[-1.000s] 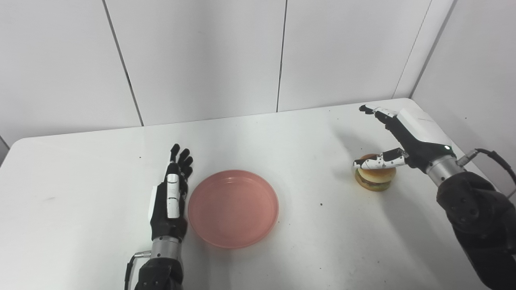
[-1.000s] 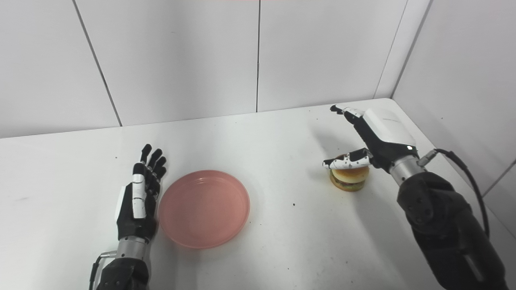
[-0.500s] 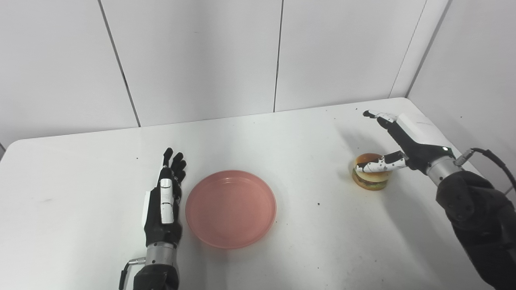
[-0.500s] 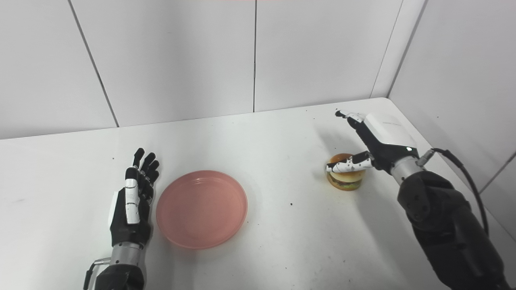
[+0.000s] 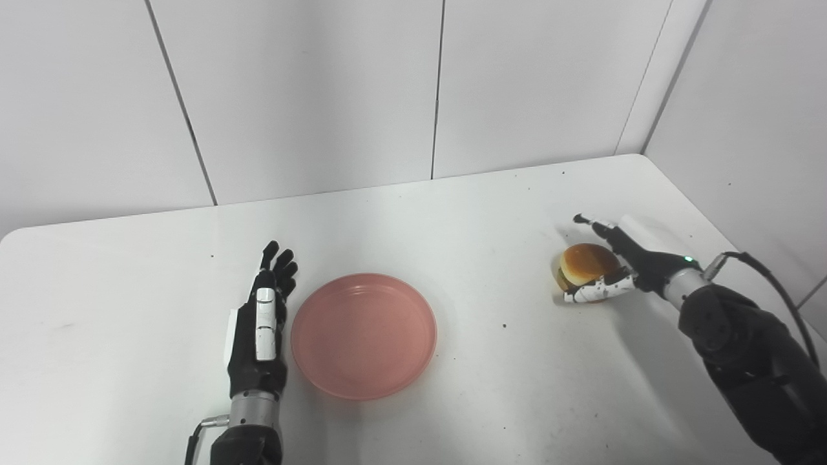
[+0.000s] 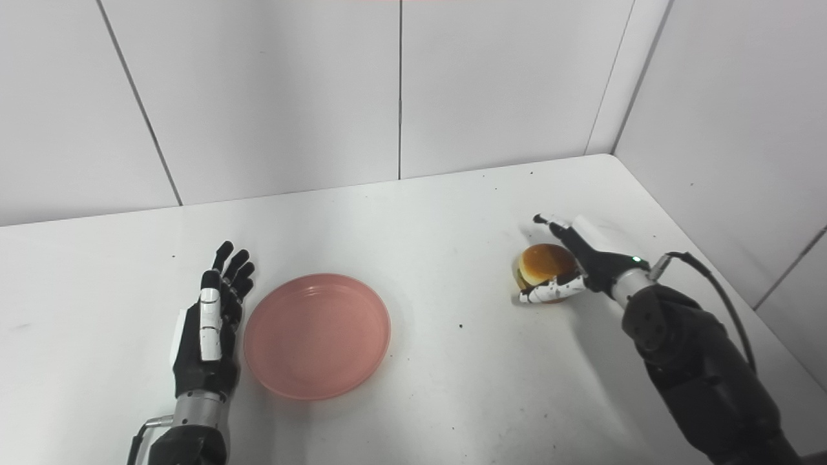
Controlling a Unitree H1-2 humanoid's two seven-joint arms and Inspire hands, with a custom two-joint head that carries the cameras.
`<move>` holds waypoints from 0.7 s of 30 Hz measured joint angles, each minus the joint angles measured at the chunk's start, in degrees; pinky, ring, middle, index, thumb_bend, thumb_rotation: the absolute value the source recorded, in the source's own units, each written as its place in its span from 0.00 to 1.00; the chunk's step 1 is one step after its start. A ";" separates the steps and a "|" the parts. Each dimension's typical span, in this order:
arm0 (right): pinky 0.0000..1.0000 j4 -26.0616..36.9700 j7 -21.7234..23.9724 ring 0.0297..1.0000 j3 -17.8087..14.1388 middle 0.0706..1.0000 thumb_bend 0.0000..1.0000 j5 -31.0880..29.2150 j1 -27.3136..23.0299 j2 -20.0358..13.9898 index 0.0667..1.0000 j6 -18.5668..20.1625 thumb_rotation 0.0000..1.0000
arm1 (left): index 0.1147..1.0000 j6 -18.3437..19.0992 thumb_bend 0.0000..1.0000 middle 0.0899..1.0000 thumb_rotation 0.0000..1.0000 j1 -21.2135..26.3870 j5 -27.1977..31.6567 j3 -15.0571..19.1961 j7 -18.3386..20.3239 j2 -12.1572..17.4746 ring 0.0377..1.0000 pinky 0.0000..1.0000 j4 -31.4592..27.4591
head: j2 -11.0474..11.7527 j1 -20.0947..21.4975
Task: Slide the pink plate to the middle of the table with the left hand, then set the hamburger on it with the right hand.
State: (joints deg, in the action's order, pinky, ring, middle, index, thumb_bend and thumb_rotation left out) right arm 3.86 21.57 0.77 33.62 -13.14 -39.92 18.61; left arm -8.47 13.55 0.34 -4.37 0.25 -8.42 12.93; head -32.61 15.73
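change: your right hand [image 5: 614,261] has dropped from above the hamburger [image 5: 579,263] to bracket it, thumb in front, fingers [image 5: 597,227] behind.
right fingers: wide, not yet closed on the bun.
left hand [image 5: 257,332]: flat, fingers spread, holding nothing, just beside the pink plate [image 5: 363,334].
plate: mid counter [image 5: 129,336]; slide looks done.
hamburger: on the counter, well right of the plate.
left for you: grasp, carry, place.

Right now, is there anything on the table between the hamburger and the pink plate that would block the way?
Nothing visible does. Between the hamburger and the plate lies only bare table with a few tiny dark specks. The right hand is around the hamburger; the left hand rests beside the plate's far side.
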 measured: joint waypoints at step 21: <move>0.31 -8.82 -20.55 0.35 -4.77 0.40 0.52 -4.53 -2.41 6.30 0.49 -14.16 0.00 | 0.92 1.05 0.70 0.92 1.00 -0.92 0.43 -0.32 -0.10 -0.15 0.94 0.97 -1.56 | -0.79 -1.58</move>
State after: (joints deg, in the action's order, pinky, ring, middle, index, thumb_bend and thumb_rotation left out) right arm -4.96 1.02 -4.01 29.10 -15.55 -33.62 4.45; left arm -7.42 12.62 0.76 -4.69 0.15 -8.57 11.36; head -33.40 14.15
